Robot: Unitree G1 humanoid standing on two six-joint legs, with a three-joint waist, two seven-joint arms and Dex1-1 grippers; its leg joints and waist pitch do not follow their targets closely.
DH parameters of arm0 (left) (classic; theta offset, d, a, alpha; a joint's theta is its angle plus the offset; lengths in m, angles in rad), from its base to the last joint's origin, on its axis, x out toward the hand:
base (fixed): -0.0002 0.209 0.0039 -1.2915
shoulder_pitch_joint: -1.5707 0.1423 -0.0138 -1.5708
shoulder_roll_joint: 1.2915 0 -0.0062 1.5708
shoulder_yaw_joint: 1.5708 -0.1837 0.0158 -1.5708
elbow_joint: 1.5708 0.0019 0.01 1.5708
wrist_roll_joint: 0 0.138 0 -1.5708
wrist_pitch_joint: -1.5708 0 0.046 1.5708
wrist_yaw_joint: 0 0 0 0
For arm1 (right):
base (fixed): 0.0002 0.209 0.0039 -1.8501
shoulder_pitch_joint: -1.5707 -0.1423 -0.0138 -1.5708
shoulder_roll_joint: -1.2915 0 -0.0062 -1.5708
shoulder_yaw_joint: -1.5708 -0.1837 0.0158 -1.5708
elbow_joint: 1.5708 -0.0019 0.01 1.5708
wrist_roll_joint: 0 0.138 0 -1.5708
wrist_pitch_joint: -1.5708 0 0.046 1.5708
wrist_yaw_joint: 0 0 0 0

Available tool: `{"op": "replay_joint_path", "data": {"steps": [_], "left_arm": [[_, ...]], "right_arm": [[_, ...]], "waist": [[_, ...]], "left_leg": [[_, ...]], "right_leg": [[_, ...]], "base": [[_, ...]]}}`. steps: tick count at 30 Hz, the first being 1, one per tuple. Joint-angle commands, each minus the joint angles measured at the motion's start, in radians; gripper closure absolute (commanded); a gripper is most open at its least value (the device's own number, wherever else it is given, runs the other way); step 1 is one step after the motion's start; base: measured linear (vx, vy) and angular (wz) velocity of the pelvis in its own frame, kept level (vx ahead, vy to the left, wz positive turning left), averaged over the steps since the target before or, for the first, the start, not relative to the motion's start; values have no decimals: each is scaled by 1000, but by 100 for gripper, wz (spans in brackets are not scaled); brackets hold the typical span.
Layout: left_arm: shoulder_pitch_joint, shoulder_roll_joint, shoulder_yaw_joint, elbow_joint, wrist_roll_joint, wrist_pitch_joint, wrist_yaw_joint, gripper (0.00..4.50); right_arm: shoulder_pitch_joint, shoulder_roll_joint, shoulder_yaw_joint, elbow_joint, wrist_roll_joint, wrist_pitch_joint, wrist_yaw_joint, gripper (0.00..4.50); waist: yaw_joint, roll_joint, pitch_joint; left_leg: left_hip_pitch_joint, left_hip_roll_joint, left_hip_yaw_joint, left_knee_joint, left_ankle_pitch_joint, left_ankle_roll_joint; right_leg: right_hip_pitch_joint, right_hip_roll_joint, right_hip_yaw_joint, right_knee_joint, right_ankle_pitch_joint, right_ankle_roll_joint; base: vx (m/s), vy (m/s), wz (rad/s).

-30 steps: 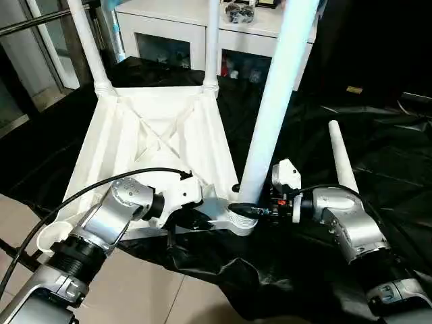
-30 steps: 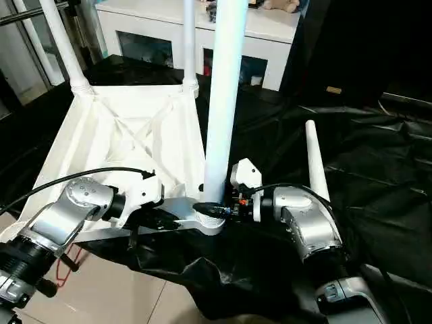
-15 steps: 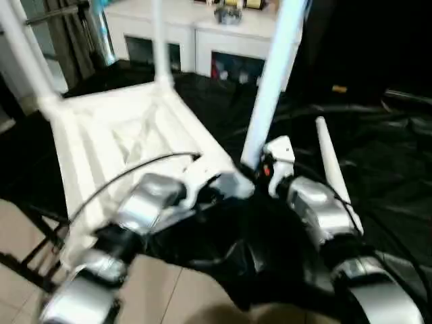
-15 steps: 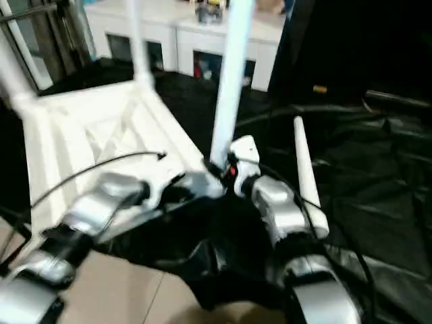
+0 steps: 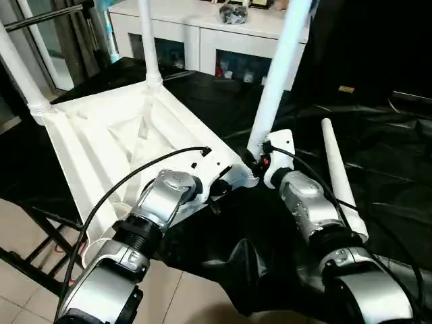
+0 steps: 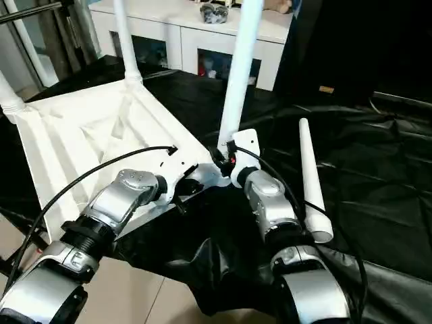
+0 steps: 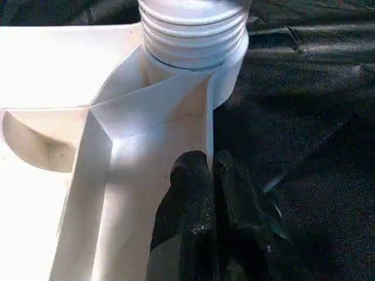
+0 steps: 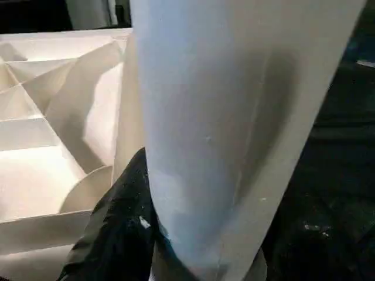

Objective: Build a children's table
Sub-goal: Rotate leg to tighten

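Observation:
The white tabletop [image 5: 115, 148] lies upside down on black sheeting, ribbed underside up. Two legs stand in its far corners [image 5: 150, 40]. A third leg [image 5: 273, 88] rises tilted from the near right corner socket [image 7: 193, 35]. My right gripper [image 5: 254, 162] is shut on this leg's base; one black finger [image 8: 123, 228] presses against the tube [image 8: 234, 117]. My left gripper [image 5: 219, 187] is shut on the tabletop's thin rim wall [image 7: 208, 117] just beside that socket. A fourth leg [image 5: 339, 179] lies loose on the sheeting to the right.
A white cabinet [image 5: 202, 20] with glass doors stands behind the table. Crumpled black sheeting [image 5: 391, 169] covers the work surface to the right and hangs at the front. A dark metal frame [image 5: 27, 263] crosses the tiled floor at the near left.
The tabletop has turned and its near right corner has moved away from me, with both grippers still on it. Its far legs have swung to the left. My arms are stretched further out.

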Motion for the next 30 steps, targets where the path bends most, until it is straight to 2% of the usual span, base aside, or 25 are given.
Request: {"op": "replay_joint_path", "data": {"steps": [1,2,3,5,6,8,9,14,17,19,21,22,23,24,26,27,29,30], "left_arm": [[-17,-29,-17,5,-3,-10,6,450],[-17,-29,-16,6,-5,-15,2,450],[-17,-29,-15,7,-6,-19,-1,450],[-16,-28,-15,3,-10,-26,-13,450],[-14,-27,-16,0,-11,-28,-19,450],[-9,-24,-18,-6,-12,-36,-33,450],[-9,-24,-18,-6,-12,-36,-33,450],[9,-12,-27,-36,-19,-50,-67,450],[29,7,-43,-72,-22,-74,-107,450],[35,13,-48,-85,-24,-78,-121,450],[47,25,-56,-104,-27,-99,-153,450],[68,50,-71,-141,-31,-123,-200,450],[68,50,-71,-141,-31,-123,-200,450],[80,63,-76,-158,-35,-123,-224,450],[105,95,-90,-191,-46,-166,-286,450],[113,109,-93,-205,-51,-160,-305,450],[129,136,-102,-228,-58,-173,-345,450],[137,150,-107,-242,-64,-173,-370,450]], "right_arm": [[59,52,44,124,-26,72,14,261],[59,52,36,119,-17,70,19,261],[58,51,30,116,-12,69,20,205],[57,50,22,108,-5,63,25,191],[56,50,19,103,0,61,34,188],[52,51,9,97,6,53,49,170],[52,51,9,97,6,53,49,156],[44,50,-8,76,26,38,94,102],[45,40,-7,39,40,30,146,89],[48,35,-2,21,42,28,170,79],[56,22,14,-11,38,27,212,51],[79,-9,48,-79,34,34,295,51],[79,-9,48,-79,34,34,295,51],[95,-32,68,-118,32,39,351,51],[135,-88,111,-209,35,57,469,51],[154,-119,129,-252,41,71,524,51],[182,-177,160,-320,49,100,609,51],[194,-207,175,-349,49,114,647,51]], "waist": [[4,11,-24],[4,11,-24],[3,11,-23],[4,15,-24],[4,14,-24],[6,12,-26],[6,12,-26],[9,16,-27],[9,16,-28],[12,17,-32],[15,17,-39],[18,17,-43],[20,16,-48],[20,19,-45],[25,18,-45],[27,24,-45],[33,21,-45],[34,21,-44]], "left_leg": [[-19,33,-10,-91,-268,19],[-19,34,-10,-92,-271,20],[-20,34,-10,-92,-273,23],[-20,35,-10,-93,-266,24],[-20,35,-10,-93,-263,25],[-24,36,-8,-93,-230,30],[-24,36,-8,-93,-230,30],[-25,37,-4,-90,-181,42],[-27,39,-4,-90,-169,49],[-28,38,-1,-85,-131,59],[-30,36,1,-78,-59,72],[-33,35,2,-73,-5,87],[-36,34,5,-66,40,110],[-34,34,7,-65,56,126],[-31,35,10,-62,40,146],[-33,37,9,-62,42,151],[-31,38,8,-61,49,159],[-31,38,12,-60,53,163]], "right_leg": [[24,-88,44,-100,-379,-183],[24,-89,44,-101,-382,-182],[23,-89,45,-102,-390,-177],[21,-90,46,-103,-384,-178],[21,-89,46,-102,-374,-182],[26,-89,46,-97,-317,-197],[26,-89,46,-97,-317,-197],[32,-89,46,-90,-232,-227],[36,-92,47,-87,-200,-237],[40,-91,47,-83,-141,-245],[46,-88,46,-71,-34,-262],[50,-86,45,-60,61,-275],[52,-84,44,-50,168,-288],[48,-80,41,-48,221,-302],[49,-81,41,-47,227,-310],[51,-83,41,-45,224,-312],[54,-80,40,-44,229,-307],[50,-82,41,-43,231,-309]], "base": [[0,0,0],[0,0,0],[0,0,0],[0,0,0],[0,0,0],[0,0,0],[0,0,0],[0,0,0],[0,0,0],[0,0,0],[0,0,0],[0,0,0],[0,0,0],[0,0,0],[0,0,0],[0,0,0],[0,0,0],[0,0,0]]}}
